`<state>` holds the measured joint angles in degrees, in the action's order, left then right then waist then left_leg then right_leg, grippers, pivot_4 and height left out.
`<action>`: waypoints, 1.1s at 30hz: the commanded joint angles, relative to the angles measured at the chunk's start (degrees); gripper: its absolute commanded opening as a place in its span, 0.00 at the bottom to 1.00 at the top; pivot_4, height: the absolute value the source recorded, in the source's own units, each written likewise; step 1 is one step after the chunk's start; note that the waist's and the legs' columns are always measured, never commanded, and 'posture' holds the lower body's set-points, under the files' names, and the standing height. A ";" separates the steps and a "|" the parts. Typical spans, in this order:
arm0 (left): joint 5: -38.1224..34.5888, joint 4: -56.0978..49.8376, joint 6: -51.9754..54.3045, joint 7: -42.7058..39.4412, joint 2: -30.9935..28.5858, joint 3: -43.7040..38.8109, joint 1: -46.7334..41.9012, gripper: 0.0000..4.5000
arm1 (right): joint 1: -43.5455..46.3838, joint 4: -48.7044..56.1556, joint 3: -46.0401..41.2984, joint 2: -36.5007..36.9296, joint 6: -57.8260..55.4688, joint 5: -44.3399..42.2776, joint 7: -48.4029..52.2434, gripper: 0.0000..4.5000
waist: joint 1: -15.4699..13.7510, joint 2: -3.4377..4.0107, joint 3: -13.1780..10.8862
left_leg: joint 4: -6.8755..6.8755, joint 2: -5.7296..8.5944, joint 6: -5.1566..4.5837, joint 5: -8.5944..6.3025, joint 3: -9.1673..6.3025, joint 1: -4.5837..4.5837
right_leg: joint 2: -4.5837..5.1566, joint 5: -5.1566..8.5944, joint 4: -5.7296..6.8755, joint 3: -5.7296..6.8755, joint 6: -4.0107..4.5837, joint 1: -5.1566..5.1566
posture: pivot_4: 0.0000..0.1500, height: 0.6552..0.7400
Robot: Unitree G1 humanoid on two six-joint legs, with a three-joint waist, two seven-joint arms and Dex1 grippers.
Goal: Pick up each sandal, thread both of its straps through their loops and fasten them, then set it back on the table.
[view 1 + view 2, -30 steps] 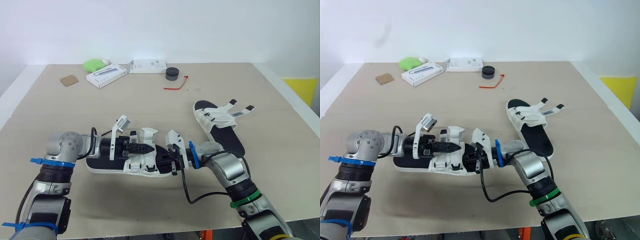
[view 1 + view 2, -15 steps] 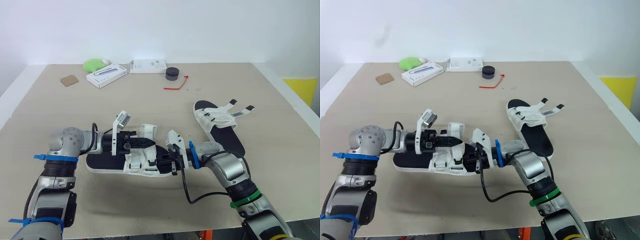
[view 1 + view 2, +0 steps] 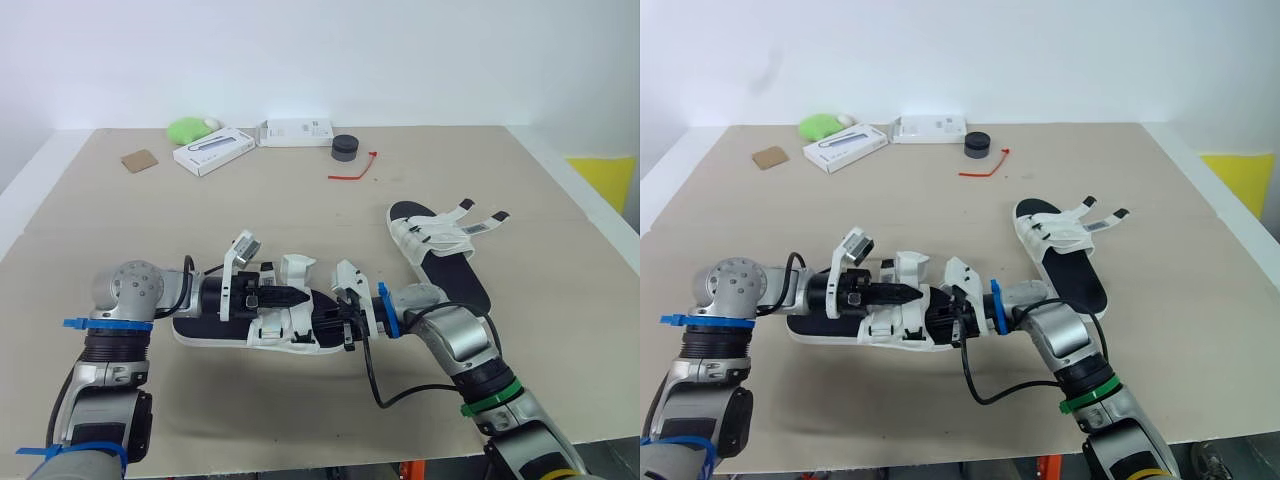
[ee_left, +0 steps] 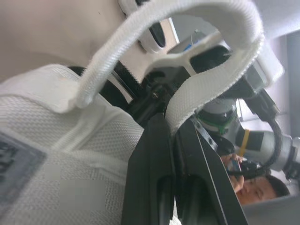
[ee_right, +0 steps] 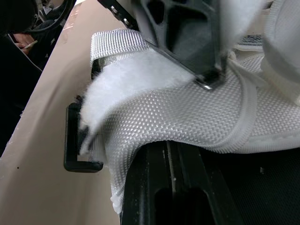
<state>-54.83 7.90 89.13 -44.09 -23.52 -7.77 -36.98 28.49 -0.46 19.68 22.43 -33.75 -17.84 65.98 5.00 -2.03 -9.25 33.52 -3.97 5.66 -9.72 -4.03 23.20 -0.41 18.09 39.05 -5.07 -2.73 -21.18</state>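
Note:
A black-soled sandal (image 3: 205, 328) with white mesh straps lies left of the table's middle. My left gripper (image 3: 300, 296) reaches over it from the left, shut on a white strap (image 4: 206, 89) that loops up over the fingers. My right gripper (image 3: 336, 322) comes in from the right at the sandal's toe end, shut, its fingers tucked under the white mesh upper (image 5: 187, 117). A black loop (image 5: 75, 140) shows beside that fabric. The second sandal (image 3: 440, 255) lies to the right, flat on the table, its two strap ends splayed loose.
Along the far edge sit a green object (image 3: 190, 129), two white boxes (image 3: 212, 152) (image 3: 296, 132), a black round lid (image 3: 344, 148), a red tie (image 3: 352, 170) and a brown card (image 3: 139, 160). A person (image 4: 253, 187) shows behind my right arm in the left wrist view.
My left gripper rose and drew back with the strap half a second ago, then came down again over the sandal. The right gripper and both sandals stayed put.

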 commanded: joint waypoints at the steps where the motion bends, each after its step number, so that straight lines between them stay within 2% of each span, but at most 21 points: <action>1: 0.43 -1.60 0.64 0.88 -0.31 0.88 1.06 0.01 | -2.89 -3.40 3.43 0.22 -2.86 1.60 -0.92 0.00 | 0.00 0.00 0.00 | 0.00 0.00 0.00 0.00 0.00 0.00 | 0.00 0.00 0.00 0.00 0.00 0.00 | 1.00 1.00; 7: 1.76 -7.52 -4.08 -4.20 -5.28 7.59 4.44 0.01 | -3.24 -3.19 3.36 0.29 -2.94 1.51 -0.97 0.00 | 0.02 0.01 0.01 | -0.01 0.00 0.01 -0.01 0.00 -0.01 | 0.00 0.00 0.00 -0.02 0.00 0.00 | 1.00 1.00; 10: 6.39 -13.31 -13.82 -11.93 -11.36 16.31 7.32 0.01 | -3.23 -3.17 3.28 0.28 -3.03 1.49 -1.02 0.00 | 0.13 -0.01 0.05 | -0.08 0.00 0.09 -0.06 0.01 -0.04 | -0.01 0.05 -0.01 -0.04 0.08 -0.01 | 1.00 1.00; 13: 9.83 -14.56 -21.40 -16.54 -13.70 20.29 7.80 0.01 | -3.14 -3.25 3.15 0.20 -2.99 1.50 -1.04 0.00 | 0.12 0.03 0.15 | -0.14 0.00 0.17 -0.12 0.01 -0.10 | -0.01 0.18 -0.01 -0.03 0.12 0.01 | 1.00 1.00; 18: 13.91 -15.53 -30.50 -19.75 -13.14 22.37 7.77 0.01 | -3.26 -3.23 3.08 0.00 -2.98 1.48 -1.23 0.00 | 0.12 0.00 0.18 | -0.13 0.00 0.09 -0.19 0.03 -0.10 | -0.01 0.25 -0.01 -0.05 0.13 0.02 | 1.00 1.00; 24: 14.20 -15.77 -35.15 -22.01 -11.23 21.26 7.28 0.01 | -3.59 -3.04 3.17 -0.19 -3.06 1.47 -1.49 0.00 | 0.01 -0.01 0.20 | -0.07 0.00 0.05 -0.21 0.03 -0.10 | 0.00 0.25 -0.01 -0.04 0.12 0.05 | 1.00 1.00; 33: 21.79 -12.96 -42.89 -30.94 -15.70 27.44 7.00 0.01 | -3.55 -3.16 2.83 -0.21 -2.96 1.33 -1.42 0.00 | 0.07 0.00 0.20 | -0.08 -0.01 -0.08 -0.27 0.03 -0.11 | -0.04 0.27 -0.01 -0.05 0.14 0.04 | 1.00 1.00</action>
<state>-35.43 -5.55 46.18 -72.73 -37.30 16.41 -30.95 27.76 0.32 19.75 22.07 -34.04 -17.94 65.99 5.08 -2.02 -9.05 33.45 -3.98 5.57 -10.00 -4.00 23.09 -0.46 18.36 39.04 -5.13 -2.58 -21.14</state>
